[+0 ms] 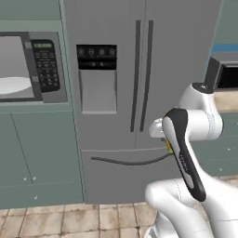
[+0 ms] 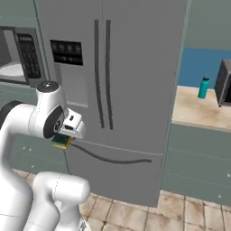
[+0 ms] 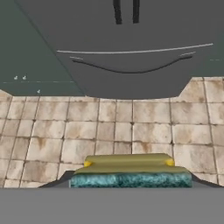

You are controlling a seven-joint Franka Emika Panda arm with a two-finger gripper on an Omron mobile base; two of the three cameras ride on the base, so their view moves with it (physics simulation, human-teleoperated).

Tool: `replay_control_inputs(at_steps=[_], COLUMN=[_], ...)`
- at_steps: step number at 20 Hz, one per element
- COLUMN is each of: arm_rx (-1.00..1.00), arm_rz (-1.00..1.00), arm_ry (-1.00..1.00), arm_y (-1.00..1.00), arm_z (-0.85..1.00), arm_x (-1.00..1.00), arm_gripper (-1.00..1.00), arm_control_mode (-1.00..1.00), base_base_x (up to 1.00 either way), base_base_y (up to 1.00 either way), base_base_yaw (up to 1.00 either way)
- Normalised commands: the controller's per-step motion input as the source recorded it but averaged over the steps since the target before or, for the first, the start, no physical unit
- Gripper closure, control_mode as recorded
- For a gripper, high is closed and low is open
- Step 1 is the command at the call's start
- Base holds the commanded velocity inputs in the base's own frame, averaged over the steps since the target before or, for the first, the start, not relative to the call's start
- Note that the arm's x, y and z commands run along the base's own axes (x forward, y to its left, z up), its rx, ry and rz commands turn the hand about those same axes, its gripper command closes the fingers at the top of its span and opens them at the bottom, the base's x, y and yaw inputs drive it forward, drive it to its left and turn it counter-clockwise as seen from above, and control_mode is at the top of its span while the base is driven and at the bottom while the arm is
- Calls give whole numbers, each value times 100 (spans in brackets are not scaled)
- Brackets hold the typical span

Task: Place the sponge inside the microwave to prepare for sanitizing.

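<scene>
The sponge (image 3: 130, 169), yellow with a green scrub layer, lies crosswise between my fingertips in the hand view, over the tiled floor. My gripper (image 2: 64, 137) is shut on the sponge (image 2: 62, 142), low in front of the fridge, pointing down. A yellow sliver of the sponge (image 1: 168, 147) peeks out behind my forearm in the left base view. The microwave (image 1: 44, 65) sits high at the far left, its pale cavity and white plate (image 1: 13, 85) showing, keypad with green display on its right side. The microwave (image 2: 20, 56) is well left of and above the gripper.
A grey two-door fridge (image 1: 116, 93) with a curved drawer handle (image 2: 110, 159) stands straight ahead. Teal cabinets (image 1: 37, 153) run under the microwave. To the right, a counter (image 2: 198, 115) carries a teal bottle (image 2: 204, 87) and a small boxy oven (image 1: 225, 74). Tiled floor (image 3: 131, 127) below.
</scene>
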Motion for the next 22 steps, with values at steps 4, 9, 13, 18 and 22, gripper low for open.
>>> replay_control_inputs(at_steps=[4, 9, 13, 18, 22], arm_rx=[0, 0, 0, 0, 0], arm_rz=[0, 0, 0, 0, 0], arm_ry=[0, 0, 0, 0, 0], arm_y=[0, 0, 0, 0, 0], arm_z=[0, 0, 0, 0, 0], arm_x=[0, 0, 0, 0, 0], arm_gripper=[100, 100, 100, 100, 100], arm_control_mode=[100, 100, 100, 100, 100], base_base_x=[3, 7, 13, 24, 55], base_base_y=[86, 82, 68, 70, 49], base_base_yaw=[-7, -3, 0, 7, 10])
